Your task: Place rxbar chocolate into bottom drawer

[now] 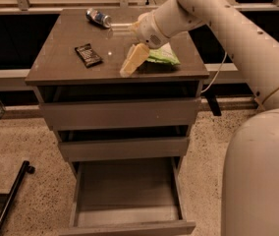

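One rxbar chocolate (88, 54) apart from gripper (128, 68), both over cabinet top (63, 36)

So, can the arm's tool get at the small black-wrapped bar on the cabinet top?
Probably yes: the tool hovers over the brown cabinet top beside the small flat black-wrapped bar, bare surface between them; the green crinkly bag lies on the tool's far side, off that path.
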### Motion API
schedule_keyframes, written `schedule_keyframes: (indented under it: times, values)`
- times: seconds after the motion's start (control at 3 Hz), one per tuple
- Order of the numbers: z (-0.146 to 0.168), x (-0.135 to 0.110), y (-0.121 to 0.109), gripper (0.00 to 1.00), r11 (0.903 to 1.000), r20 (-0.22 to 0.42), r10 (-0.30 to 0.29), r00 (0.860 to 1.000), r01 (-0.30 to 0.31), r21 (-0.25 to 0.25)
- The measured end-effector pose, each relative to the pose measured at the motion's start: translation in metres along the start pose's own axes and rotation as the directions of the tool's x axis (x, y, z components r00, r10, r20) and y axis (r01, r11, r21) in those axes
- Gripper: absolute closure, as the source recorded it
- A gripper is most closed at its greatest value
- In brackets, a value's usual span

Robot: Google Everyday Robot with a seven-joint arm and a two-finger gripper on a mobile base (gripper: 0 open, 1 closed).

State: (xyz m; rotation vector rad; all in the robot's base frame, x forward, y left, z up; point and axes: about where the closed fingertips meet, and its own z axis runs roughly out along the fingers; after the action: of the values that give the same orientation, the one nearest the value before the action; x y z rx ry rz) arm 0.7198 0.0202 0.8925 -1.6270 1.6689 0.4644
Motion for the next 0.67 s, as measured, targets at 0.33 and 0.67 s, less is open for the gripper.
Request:
schedule_keyframes:
  times: [0.33, 0.67]
  values:
    - [0.0242, -0.0149, -0.013, 0.0, 0.999, 0.019, -0.03, 0.999, 0.031, -0.034]
    - [0.0244, -0.0149, -0.013, 0.0, 0.999, 0.019, -0.03, 0.999, 0.031, -0.034]
